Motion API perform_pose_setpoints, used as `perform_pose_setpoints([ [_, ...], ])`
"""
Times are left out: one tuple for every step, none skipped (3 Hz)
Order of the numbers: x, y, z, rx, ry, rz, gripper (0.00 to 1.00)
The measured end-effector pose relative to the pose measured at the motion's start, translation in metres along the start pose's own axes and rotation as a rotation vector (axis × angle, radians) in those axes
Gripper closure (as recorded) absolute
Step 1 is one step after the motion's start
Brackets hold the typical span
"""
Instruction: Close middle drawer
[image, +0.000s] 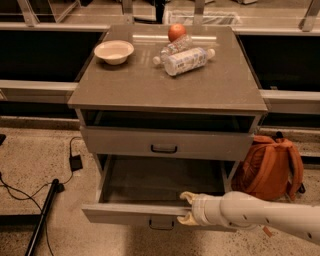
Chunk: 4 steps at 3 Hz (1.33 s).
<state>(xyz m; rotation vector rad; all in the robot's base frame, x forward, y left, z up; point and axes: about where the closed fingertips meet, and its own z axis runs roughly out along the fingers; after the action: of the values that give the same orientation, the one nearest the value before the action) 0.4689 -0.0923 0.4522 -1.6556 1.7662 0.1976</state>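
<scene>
The middle drawer (125, 214) is pulled out below the cabinet's upper drawer (165, 142). It has a low grey front, a small dark bar handle (161, 224) and a pale-grey tray that looks empty. My gripper (185, 208) is at the drawer's front edge, just right of the handle. Its white fingers (187, 196) are spread, one over the top rim on the inside and one on the outside face of the front. The white forearm (260, 215) reaches in from the lower right. The lowest drawer is hidden under the open one.
The cabinet top (150, 85) carries a bowl (114, 51), an apple (176, 32) and two lying plastic bottles (186, 59). An orange backpack (270, 165) leans at the cabinet's right. Cables and a dark pole (45, 210) lie on the floor at left.
</scene>
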Motion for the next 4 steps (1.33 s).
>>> perform_pose_setpoints([
  [-0.008,-0.033,-0.007,0.036,0.0,-0.022,0.38],
  [-0.014,-0.035,-0.019,0.043,-0.017,-0.037,0.41],
  [-0.016,0.018,-0.034,-0.021,-0.09,-0.025,0.67],
  [-0.012,0.06,-0.048,-0.076,-0.132,-0.002,0.9],
])
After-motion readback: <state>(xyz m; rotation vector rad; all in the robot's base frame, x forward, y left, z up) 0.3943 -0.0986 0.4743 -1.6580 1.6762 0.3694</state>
